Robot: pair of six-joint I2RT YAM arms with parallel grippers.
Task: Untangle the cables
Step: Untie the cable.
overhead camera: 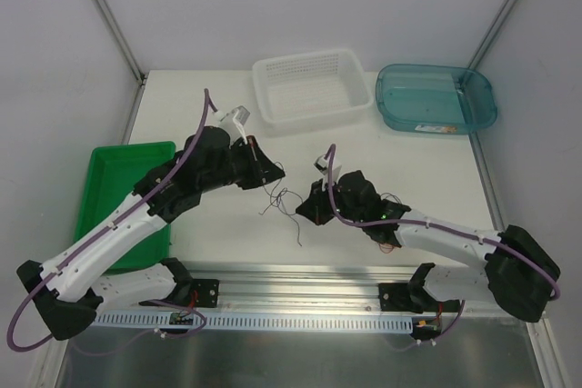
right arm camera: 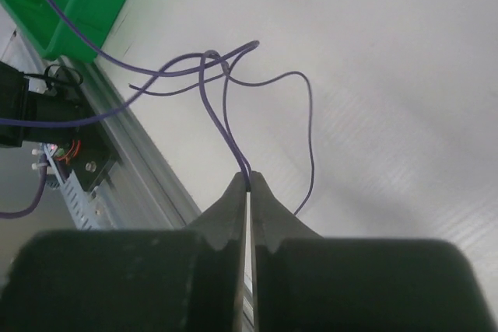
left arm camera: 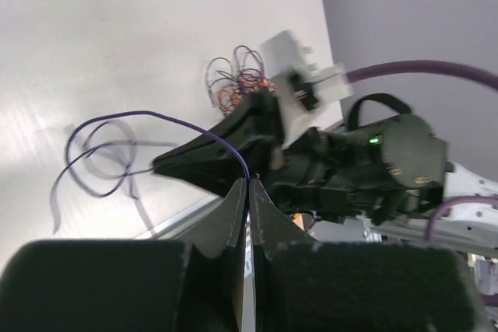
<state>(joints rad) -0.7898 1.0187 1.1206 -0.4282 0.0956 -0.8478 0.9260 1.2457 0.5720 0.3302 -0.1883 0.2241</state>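
Observation:
The cables show as thin purple strands [overhead camera: 283,203] strung between my two grippers over the white table. My left gripper [overhead camera: 271,177] is shut on one purple wire [left arm camera: 117,126], which loops off to the left from its tips [left arm camera: 249,183]. My right gripper [overhead camera: 305,209] is shut on a doubled purple wire [right arm camera: 222,106] that rises from its tips [right arm camera: 249,184] into crossed loops. In the left wrist view a small tangle of orange and purple wires [left arm camera: 237,79] lies on the table beyond the right gripper [left arm camera: 214,157].
A white mesh basket [overhead camera: 309,88] and a teal tub [overhead camera: 436,97] stand at the back of the table. A green tray [overhead camera: 127,197] lies at the left under my left arm. An aluminium rail [overhead camera: 300,279] runs along the near edge.

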